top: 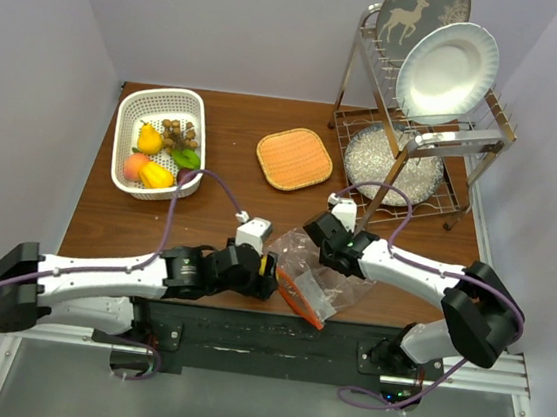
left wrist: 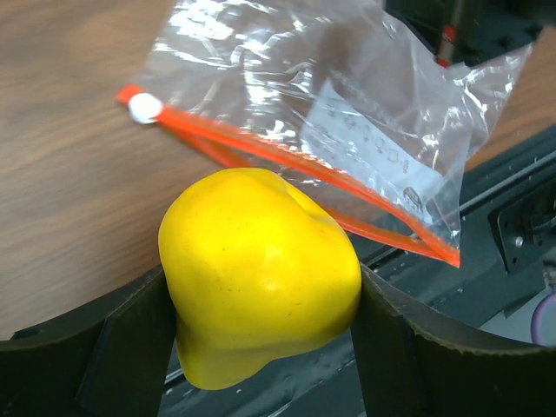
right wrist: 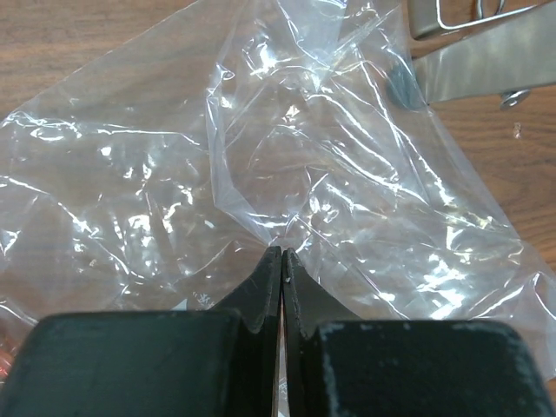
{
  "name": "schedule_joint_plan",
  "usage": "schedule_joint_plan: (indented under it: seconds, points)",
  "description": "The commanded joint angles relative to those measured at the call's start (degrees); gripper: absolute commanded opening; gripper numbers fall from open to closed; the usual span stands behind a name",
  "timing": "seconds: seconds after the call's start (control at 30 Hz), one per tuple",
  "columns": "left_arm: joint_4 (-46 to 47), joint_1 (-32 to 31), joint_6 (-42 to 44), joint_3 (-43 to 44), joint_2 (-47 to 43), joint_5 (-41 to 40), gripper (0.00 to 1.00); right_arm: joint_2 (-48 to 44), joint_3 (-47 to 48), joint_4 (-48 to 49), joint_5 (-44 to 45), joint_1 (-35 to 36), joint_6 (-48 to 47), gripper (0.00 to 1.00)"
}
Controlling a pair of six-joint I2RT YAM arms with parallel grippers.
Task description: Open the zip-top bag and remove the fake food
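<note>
Grips a yellow fake fruit (left wrist: 261, 278) in the left hand (top: 269, 270), just outside the mouth of the zip-top bag (top: 328, 283). Pinches the bag's far end in the right hand (right wrist: 282, 276). Likely calls for a carry well away from the bag, toward the basket (top: 128, 116).

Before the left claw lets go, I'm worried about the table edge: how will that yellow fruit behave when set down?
The yellow fruit looks rounded and lumpy, so it may wobble or roll a short way. Its glossy skin probably slips in the left claw, which grips only its sides.
</note>
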Motion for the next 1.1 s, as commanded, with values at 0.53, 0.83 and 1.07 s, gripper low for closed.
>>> schedule_joint_plan:
  seconds: [0.53, 0.83, 1.07]
  points:
    - [5.1, 56.6, 17.2, 29.8, 19.8, 8.2, 0.36, -3.2, 1.9, 4.2, -6.1, -0.6, -5.9, 0.00]
    - [3.0, 65.5, 20.6, 54.9, 45.1, 6.8, 0.41, -3.0, 2.0, 5.1, -8.4, -0.6, -7.5, 0.00]
    - [1.3, 67.5, 23.6, 61.9, 52.6, 6.5, 1.00, -2.3, 2.2, 5.3, -9.0, -0.6, -8.3, 0.00]
